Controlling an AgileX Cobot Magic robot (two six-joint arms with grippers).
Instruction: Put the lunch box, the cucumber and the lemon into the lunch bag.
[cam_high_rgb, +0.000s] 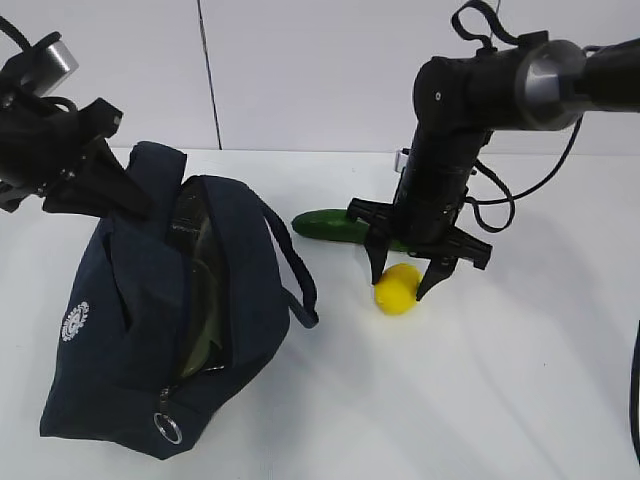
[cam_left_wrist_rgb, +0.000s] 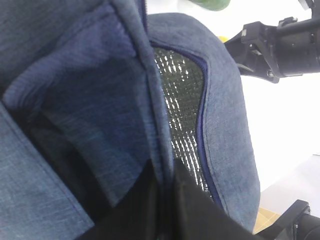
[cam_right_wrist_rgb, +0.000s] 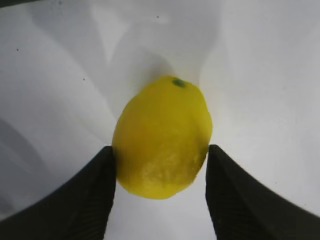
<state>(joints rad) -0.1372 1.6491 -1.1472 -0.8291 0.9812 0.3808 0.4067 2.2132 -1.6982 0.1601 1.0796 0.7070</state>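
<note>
The navy lunch bag (cam_high_rgb: 120, 330) lies on the left with its zipper mouth open. My left gripper (cam_high_rgb: 140, 200) is shut on the bag's upper edge; the left wrist view shows the fingers (cam_left_wrist_rgb: 165, 205) pinching that fabric beside the silver lining (cam_left_wrist_rgb: 180, 100). A pale greenish surface (cam_high_rgb: 205, 290) shows inside the mouth; I cannot tell if it is the lunch box. The lemon (cam_high_rgb: 398, 288) rests on the table. My right gripper (cam_high_rgb: 405, 280) straddles it from above, both pads touching its sides (cam_right_wrist_rgb: 160, 140). The cucumber (cam_high_rgb: 330, 227) lies just behind the lemon, partly hidden by the right arm.
The white table (cam_high_rgb: 520, 380) stretches to the right and front. The bag's loop handle (cam_high_rgb: 295, 270) hangs toward the lemon. A metal ring pull (cam_high_rgb: 168, 428) hangs at the bag's near end. A white wall stands behind.
</note>
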